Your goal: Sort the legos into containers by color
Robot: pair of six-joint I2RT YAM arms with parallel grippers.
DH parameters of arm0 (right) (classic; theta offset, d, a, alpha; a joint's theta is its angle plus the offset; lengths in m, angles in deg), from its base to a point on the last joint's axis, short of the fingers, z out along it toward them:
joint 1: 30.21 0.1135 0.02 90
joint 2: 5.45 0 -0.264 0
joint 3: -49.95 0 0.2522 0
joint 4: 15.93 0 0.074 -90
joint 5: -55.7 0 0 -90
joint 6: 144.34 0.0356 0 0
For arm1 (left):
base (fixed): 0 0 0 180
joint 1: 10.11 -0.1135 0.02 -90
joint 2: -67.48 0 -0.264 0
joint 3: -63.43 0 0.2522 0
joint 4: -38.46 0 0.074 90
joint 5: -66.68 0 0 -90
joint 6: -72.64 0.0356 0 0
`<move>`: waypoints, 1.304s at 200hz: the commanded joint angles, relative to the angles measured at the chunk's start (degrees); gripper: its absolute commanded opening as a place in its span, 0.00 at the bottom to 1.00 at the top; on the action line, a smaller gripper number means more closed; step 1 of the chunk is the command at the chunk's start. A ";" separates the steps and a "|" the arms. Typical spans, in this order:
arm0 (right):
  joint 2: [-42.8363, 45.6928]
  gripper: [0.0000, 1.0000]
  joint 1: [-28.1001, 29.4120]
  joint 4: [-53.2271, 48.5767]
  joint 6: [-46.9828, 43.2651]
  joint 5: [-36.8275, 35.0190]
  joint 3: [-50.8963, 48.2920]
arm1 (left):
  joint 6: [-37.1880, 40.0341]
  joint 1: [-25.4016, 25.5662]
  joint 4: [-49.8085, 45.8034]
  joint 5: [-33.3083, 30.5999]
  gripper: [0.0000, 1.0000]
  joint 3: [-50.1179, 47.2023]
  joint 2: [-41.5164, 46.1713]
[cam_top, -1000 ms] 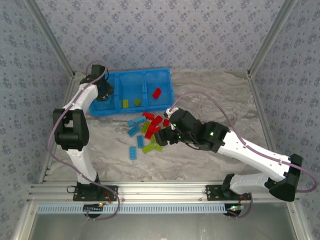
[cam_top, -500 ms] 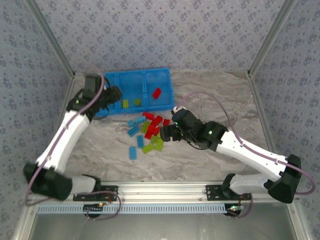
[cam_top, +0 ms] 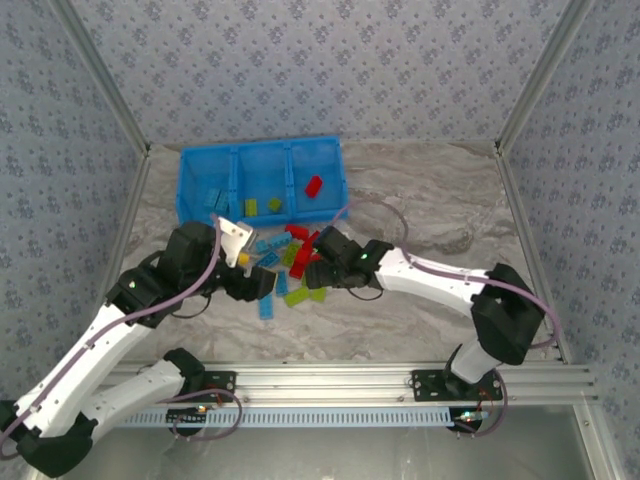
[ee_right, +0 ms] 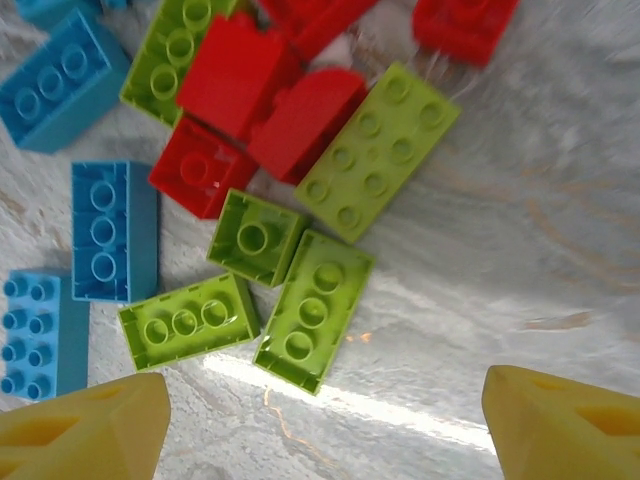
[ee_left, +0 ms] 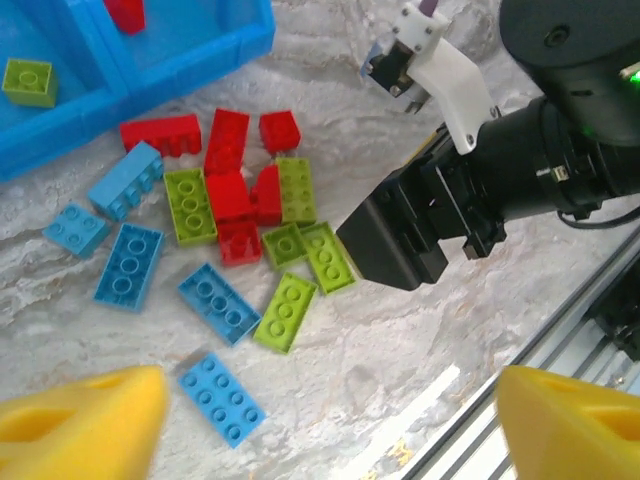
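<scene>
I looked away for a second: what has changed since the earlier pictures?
The left gripper swung from the tray's left compartment back to the near side of the pile of legos; its jaws are open, empty. The right gripper stayed open over the pile while its arm folded. The tray, the green bricks and red brick in it, and the pile are unchanged.

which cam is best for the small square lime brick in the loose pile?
Right wrist: the small square lime brick sits mid-frame, large and unobstructed. Left wrist shows it smaller, beside a longer lime brick. Top external: too small to single out.
</scene>
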 commanded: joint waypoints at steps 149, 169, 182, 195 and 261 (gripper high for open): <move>-14.14 0.44 0.20 5.81 8.24 -1.42 -0.83 | 1.58 0.10 2.57 0.50 0.99 -7.28 -0.08; -11.41 0.32 0.13 5.66 8.82 -2.40 -2.71 | 1.44 0.11 2.55 0.18 0.99 -7.23 -0.06; -8.26 0.24 0.12 5.49 8.81 -3.10 -4.14 | 1.37 0.14 2.56 -0.21 0.99 -7.28 0.00; -4.41 0.24 0.22 5.06 8.62 -4.12 -5.13 | 1.36 0.11 2.34 -0.59 0.99 -7.21 -0.01; 5.37 0.25 4.38 2.09 -6.19 -15.74 7.76 | -0.18 0.00 1.80 -8.47 0.99 -7.06 3.39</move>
